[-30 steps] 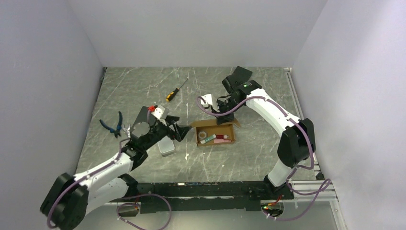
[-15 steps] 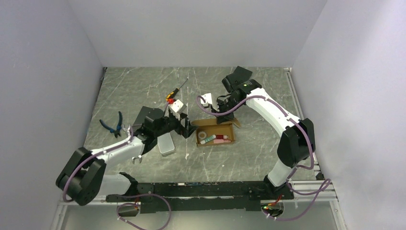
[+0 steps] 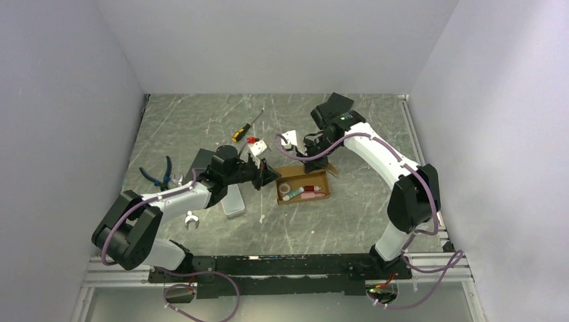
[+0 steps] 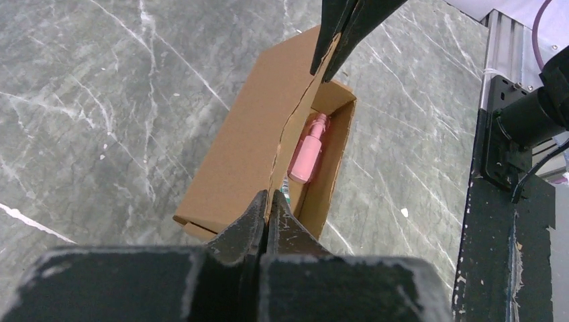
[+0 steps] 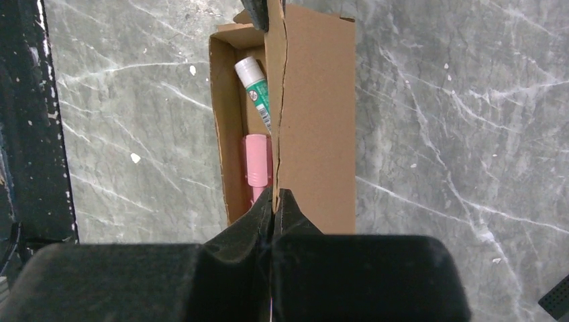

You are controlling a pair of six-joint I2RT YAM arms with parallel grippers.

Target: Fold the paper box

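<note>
The paper box [image 3: 303, 185] is a tan carton lying open mid-table, with a pink bottle [image 4: 307, 151] and a green-and-white tube [image 5: 258, 94] inside. Its long lid flap [image 4: 248, 147] stands up along the far side. My left gripper [image 4: 268, 201] is shut on the left end of that flap's edge. My right gripper [image 5: 275, 198] is shut on the same edge at the opposite end. In the top view the left gripper [image 3: 270, 176] reaches in from the left and the right gripper [image 3: 314, 165] from behind the box.
A grey tin [image 3: 233, 201] lies by the left forearm, with a black slab [image 3: 201, 159] partly under the arm. Blue pliers [image 3: 160, 176] lie at the left and a yellow-handled screwdriver [image 3: 245, 127] behind. The black base rail [image 4: 503, 235] runs along the near edge.
The left arm swung right to the box and its gripper, open before, closed on the flap's edge. The right arm kept its hold and barely moved.
</note>
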